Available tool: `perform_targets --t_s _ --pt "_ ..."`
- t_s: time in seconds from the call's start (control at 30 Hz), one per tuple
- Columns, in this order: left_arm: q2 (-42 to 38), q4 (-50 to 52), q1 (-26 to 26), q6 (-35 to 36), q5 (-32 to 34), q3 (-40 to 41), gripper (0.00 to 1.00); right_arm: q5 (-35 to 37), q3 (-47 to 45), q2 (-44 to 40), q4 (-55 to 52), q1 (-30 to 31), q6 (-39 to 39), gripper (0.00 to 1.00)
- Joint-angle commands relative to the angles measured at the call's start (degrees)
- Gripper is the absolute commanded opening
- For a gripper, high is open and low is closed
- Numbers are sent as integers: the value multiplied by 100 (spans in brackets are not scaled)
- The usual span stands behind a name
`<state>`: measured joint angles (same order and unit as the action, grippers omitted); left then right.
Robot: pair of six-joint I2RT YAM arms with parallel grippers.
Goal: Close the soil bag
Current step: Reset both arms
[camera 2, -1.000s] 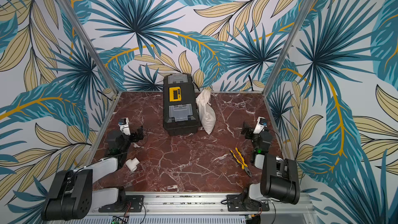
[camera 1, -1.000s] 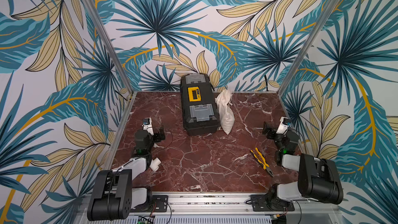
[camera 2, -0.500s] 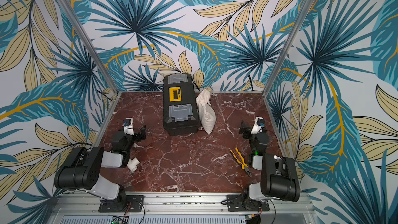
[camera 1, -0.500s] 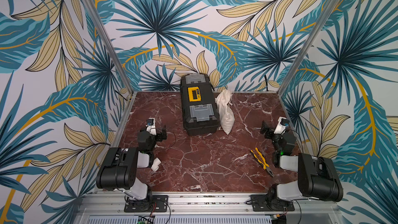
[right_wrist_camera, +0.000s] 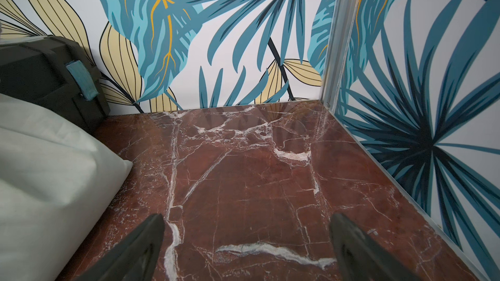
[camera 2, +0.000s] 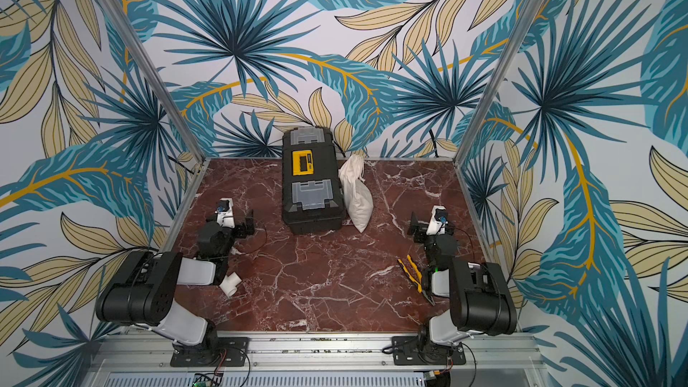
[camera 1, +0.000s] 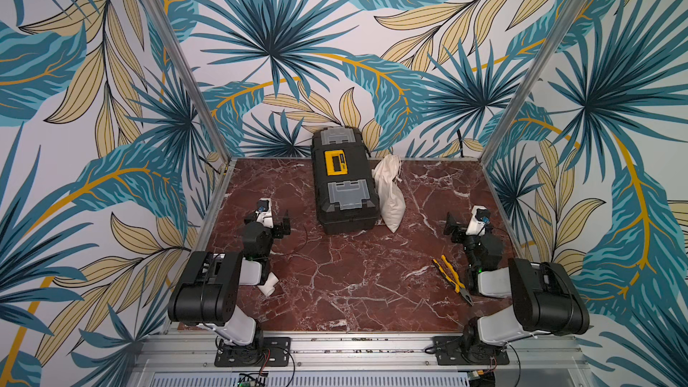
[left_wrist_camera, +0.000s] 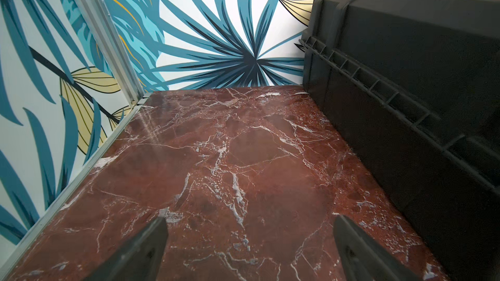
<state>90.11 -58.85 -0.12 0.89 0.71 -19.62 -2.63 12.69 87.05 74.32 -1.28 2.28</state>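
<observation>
Bimanual cell, seen from above and from both wrists. The soil bag (camera 1: 389,189) was found toward the rear of the red marble table (camera 1: 353,273), on the robot's right of the black toolbox (camera 1: 344,180) and leaning against its long side. Its gathered neck was pointed toward the back wall, and a thin cord was seen hanging beside the neck. Whether the mouth had been drawn fully shut could not be told. The same arrangement was shown in both top views, with the bag (camera 2: 357,195) resting against the toolbox (camera 2: 311,180).

The left gripper (camera 1: 279,222) was held low over the table, to the robot's left of the toolbox and apart from it. In the left wrist view its jaws were spread wide (left_wrist_camera: 250,220), with only bare marble between them and the toolbox wall (left_wrist_camera: 405,77) to one side. The right gripper (camera 1: 456,223) was held low on the robot's right, near the bag but clear of it. In the right wrist view its jaws were likewise spread wide and empty (right_wrist_camera: 247,217), and a corner of the bag (right_wrist_camera: 48,174) was seen beside them.

A white pipe tee (camera 1: 268,284) was lying by the left arm. Yellow-handled pliers (camera 1: 452,279) were lying by the right arm.
</observation>
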Motion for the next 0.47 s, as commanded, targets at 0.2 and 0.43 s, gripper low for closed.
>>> perform_targets --t_s 0.2,0.43 --pt "-72 373 -108 350 -242 -174 100 83 -26 6 256 49 -117 99" --pt "-67 399 -96 342 -239 -188 100 74 -30 13 261 49 -114 99"
